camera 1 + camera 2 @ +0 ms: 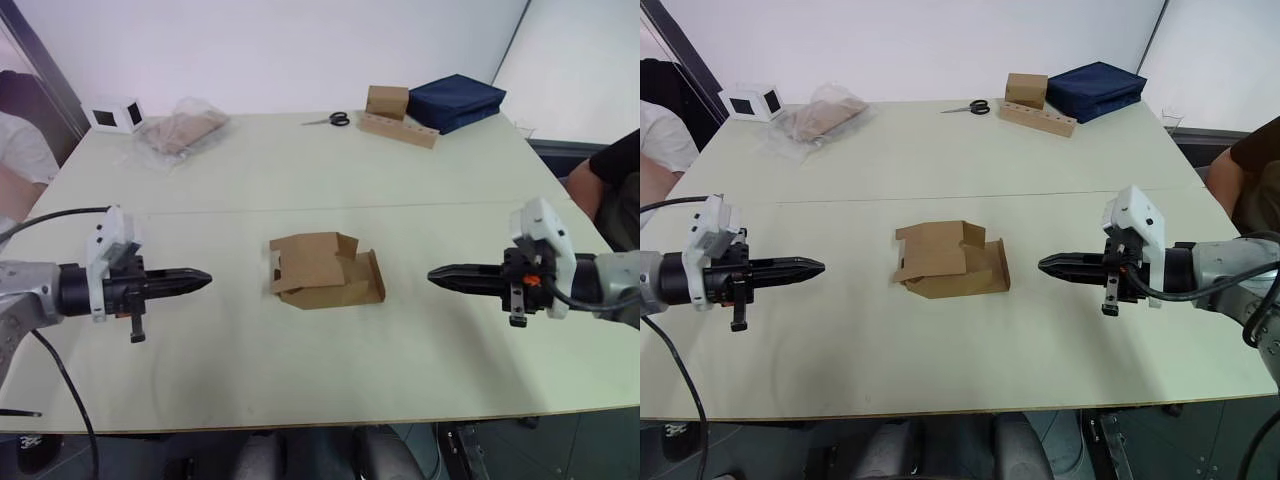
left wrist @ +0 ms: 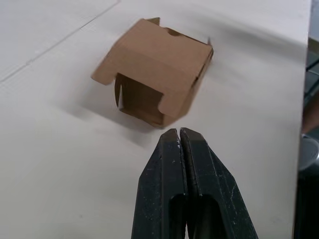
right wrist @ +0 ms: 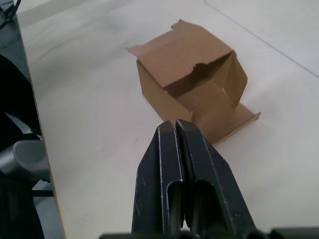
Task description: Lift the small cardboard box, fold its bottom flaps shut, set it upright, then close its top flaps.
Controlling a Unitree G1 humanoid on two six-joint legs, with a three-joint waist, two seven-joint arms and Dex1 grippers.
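Observation:
The small cardboard box (image 1: 322, 272) lies on its side in the middle of the table, plain brown, with flaps (image 1: 372, 268) splayed open at both ends. The left wrist view shows the box (image 2: 154, 69) from one open end, the right wrist view shows the box (image 3: 192, 82) from the other, with one flap (image 3: 234, 122) flat on the table. My left gripper (image 1: 203, 279) is shut and points at the box from its left, a hand's width away. My right gripper (image 1: 434, 276) is shut and points at it from the right, also apart from it.
At the table's far edge stand a white cube box (image 1: 115, 114), a clear plastic bag (image 1: 182, 128), scissors (image 1: 330, 120), a brown box on a cardboard strip (image 1: 395, 115) and a dark blue bag (image 1: 455, 100). People sit at both sides (image 1: 20, 150).

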